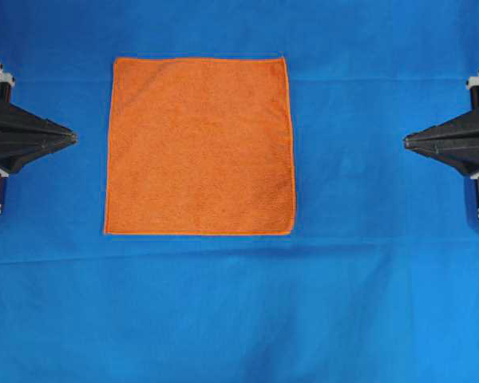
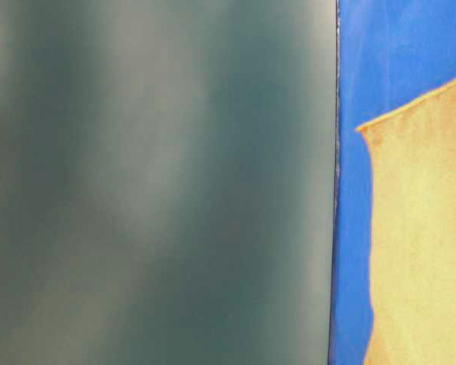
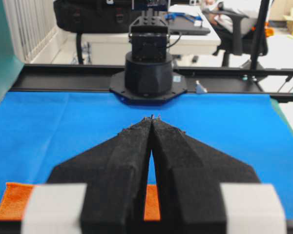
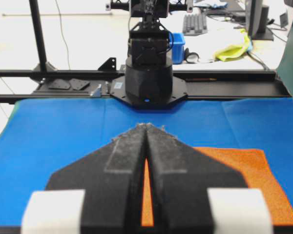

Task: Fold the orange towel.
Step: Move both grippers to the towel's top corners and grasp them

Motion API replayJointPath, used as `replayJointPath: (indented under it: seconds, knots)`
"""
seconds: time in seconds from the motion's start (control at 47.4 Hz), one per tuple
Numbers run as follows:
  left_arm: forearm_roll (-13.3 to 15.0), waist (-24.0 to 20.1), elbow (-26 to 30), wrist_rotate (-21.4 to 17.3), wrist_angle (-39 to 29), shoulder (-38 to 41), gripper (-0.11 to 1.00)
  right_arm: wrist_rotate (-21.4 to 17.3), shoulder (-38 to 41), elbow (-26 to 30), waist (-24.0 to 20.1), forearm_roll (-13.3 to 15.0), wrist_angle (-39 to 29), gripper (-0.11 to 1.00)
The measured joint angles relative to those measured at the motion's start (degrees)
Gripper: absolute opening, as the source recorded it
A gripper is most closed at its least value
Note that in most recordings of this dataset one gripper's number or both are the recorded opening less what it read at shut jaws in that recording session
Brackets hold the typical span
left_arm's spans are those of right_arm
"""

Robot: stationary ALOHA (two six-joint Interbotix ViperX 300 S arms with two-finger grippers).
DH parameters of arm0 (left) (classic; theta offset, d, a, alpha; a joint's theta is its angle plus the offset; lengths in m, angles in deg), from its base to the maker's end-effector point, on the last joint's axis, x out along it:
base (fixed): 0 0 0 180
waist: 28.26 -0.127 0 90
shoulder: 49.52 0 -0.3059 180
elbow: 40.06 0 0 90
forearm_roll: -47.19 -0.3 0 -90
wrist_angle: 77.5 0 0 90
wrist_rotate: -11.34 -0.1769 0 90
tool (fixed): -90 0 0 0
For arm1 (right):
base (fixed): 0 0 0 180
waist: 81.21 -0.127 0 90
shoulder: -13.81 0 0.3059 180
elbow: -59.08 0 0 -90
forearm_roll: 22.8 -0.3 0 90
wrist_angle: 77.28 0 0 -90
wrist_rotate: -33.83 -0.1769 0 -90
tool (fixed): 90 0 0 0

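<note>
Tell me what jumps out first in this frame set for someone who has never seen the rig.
The orange towel lies spread flat and unfolded on the blue table cover, a little left of centre in the overhead view. The left gripper and right gripper sit shut at opposite edges, pointing inward at the towel without touching it. The table-level view is mostly blocked by a blurred grey-green surface.

A blue cloth (image 1: 383, 319) covers the whole work surface, faintly creased. Along its far edge runs a black metal rail (image 3: 49, 78). Beyond that, the room is bright, with a pale floor (image 4: 83, 44). On one side stand a black office chair (image 3: 234, 24) and a white desk (image 3: 195, 36), with a white slatted panel (image 3: 29, 29) at the edge. On the other side a black upright post (image 4: 37, 34) rises, and a keyboard (image 4: 195, 22) and a yellow-green cloth (image 4: 232, 48) lie further back.
</note>
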Motion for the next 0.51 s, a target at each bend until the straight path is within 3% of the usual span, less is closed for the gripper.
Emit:
replayJointPath:
  seconds: [0.127, 0.274, 0.506]
  knots:
    - [1.05, -2.11, 0.09, 0.53, -2.72, 0.18, 0.0, -0.79, 1.67, 0.44, 0.97, -0.97, -0.62, 0.0]
    - [1.23, -6.59, 0.09, 1.67, -6.59, 0.7, 0.0, -2.99, 7.12, 2.37, 6.33, -3.16, -3.16, 0.0]
    - [1.23, -14.59, -0.09, 3.96, -10.11, 4.39, 0.0, -4.75, 19.34, 7.56, 14.5, -3.43, -5.63, 0.0]
